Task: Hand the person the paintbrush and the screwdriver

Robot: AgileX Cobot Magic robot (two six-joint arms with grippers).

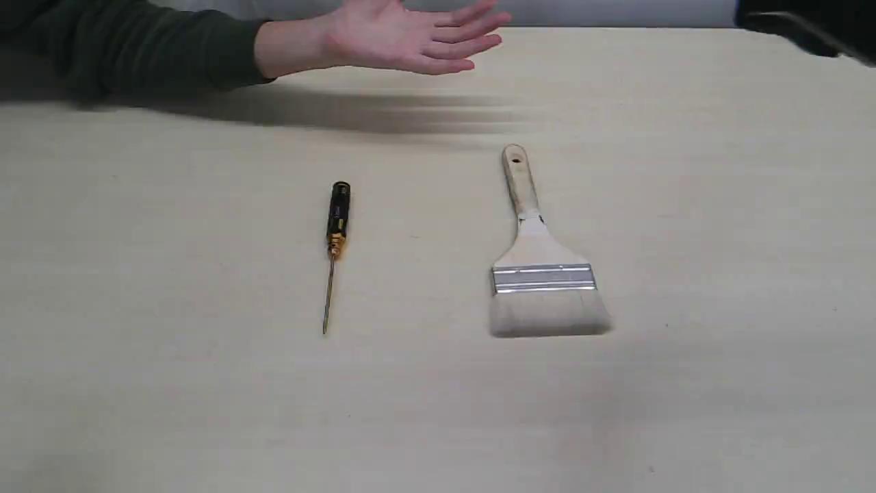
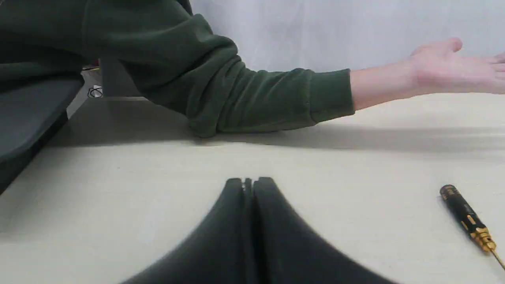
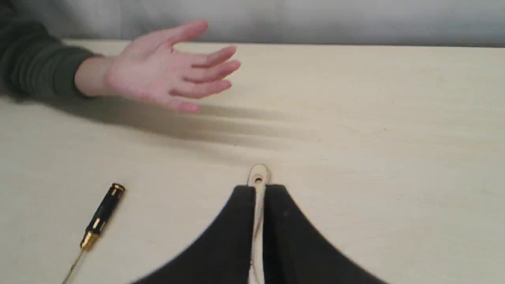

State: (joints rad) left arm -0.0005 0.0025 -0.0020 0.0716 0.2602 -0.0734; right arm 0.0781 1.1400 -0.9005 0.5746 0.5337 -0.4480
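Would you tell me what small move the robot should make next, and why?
Probably open the right hand and lower it toward the paintbrush handle: the brush lies untouched on the table, its handle lines up with the slit between the nearly closed fingers, and the person holds an open palm waiting.

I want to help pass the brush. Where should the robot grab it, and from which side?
Grab the brush by its narrow wooden handle, coming down from above. It lies flat on the table, handle pointing toward the open hand; the bristle end is much wider.
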